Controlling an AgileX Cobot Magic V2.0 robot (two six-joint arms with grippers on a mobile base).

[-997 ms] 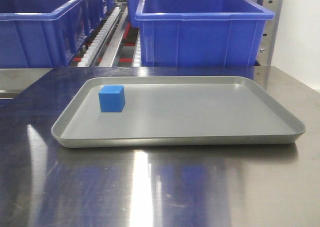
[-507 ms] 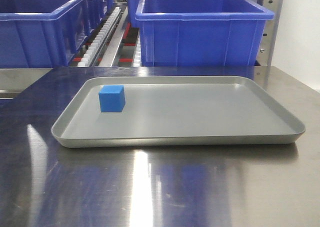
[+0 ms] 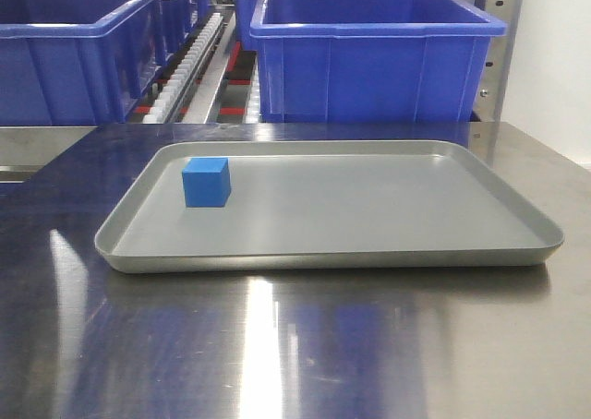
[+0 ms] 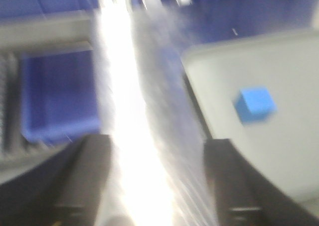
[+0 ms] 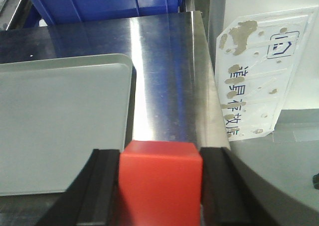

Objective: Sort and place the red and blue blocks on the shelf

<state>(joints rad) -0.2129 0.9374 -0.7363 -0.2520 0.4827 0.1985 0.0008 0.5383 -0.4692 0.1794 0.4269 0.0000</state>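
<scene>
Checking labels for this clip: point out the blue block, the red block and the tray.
blue block (image 3: 206, 181), front view, its front face.
red block (image 5: 160, 186), right wrist view, its near face.
tray (image 3: 323, 260), front view, its near rim.

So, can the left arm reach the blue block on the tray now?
Probably yes: the blue block stands alone on the tray, nothing over it, and the left gripper looks open and empty, though blurred.

Steel tabletop (image 3: 277, 345) bears grey tray (image 3: 517, 218).
</scene>
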